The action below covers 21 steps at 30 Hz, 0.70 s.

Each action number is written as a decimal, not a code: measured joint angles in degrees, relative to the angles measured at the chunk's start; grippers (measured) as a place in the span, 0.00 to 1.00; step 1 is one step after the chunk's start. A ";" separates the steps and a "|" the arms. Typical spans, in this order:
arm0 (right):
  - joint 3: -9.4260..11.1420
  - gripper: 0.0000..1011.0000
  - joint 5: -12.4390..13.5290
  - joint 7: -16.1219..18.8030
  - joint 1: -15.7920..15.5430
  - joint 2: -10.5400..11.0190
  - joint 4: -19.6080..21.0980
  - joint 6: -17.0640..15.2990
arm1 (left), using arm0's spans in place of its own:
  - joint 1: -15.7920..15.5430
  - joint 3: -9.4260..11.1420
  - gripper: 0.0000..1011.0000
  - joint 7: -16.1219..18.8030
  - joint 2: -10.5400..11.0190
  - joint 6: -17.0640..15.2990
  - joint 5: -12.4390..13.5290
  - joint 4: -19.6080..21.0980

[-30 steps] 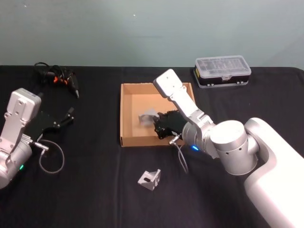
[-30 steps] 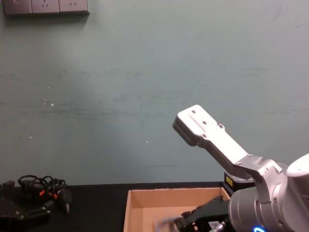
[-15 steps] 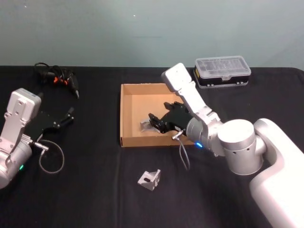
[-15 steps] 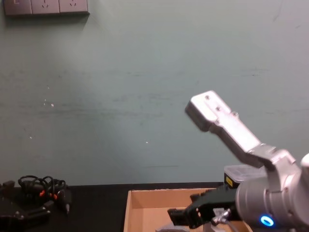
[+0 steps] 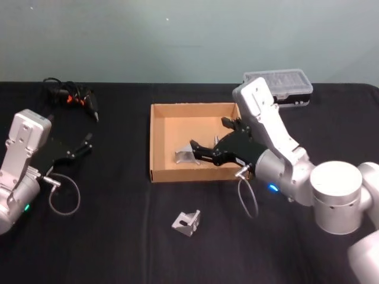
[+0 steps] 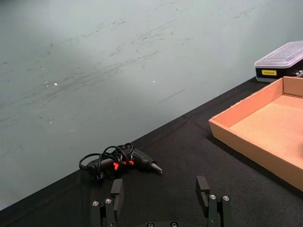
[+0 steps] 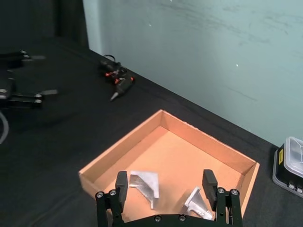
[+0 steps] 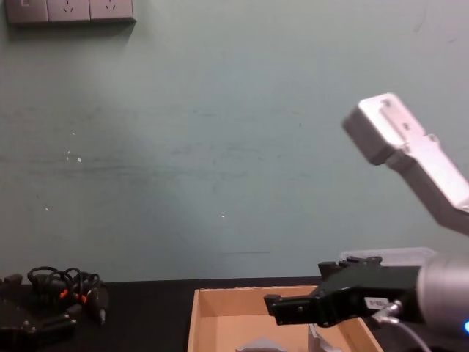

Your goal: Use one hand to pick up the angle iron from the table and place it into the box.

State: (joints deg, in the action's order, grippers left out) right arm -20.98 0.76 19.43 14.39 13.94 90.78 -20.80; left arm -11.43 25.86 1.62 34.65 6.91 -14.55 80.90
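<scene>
The left hand (image 5: pixel 86 144) sits well left of the cardboard box (image 5: pixel 155 142), fingers apart and empty. One angle iron (image 5: pixel 187 222) lies on the counter (image 5: pixel 118 236) near the box's front wall. A second angle iron (image 7: pixel 144 185) and a third angle iron (image 7: pixel 199 204) lie inside the box. The right hand (image 7: pixel 164 177) hovers above the box's floor, spread wide, holding nothing. To fetch the loose piece it should probably rise clear of the front wall, then straddle one flange squarely so the piece does not skid.
</scene>
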 joint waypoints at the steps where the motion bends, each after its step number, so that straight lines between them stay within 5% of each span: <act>1: 0.16 0.99 0.24 0.24 -0.38 0.32 0.56 0.16 | 0.00 0.00 0.99 0.00 0.00 0.00 0.00 0.00; 21: 3.13 0.99 7.50 5.46 -11.47 10.57 15.87 -1.63 | 0.00 0.00 0.99 0.00 0.00 0.00 0.00 0.00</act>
State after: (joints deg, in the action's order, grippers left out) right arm -17.86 8.26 24.89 2.92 24.51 106.65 -22.43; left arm -11.43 25.86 1.62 34.64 6.91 -14.55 80.90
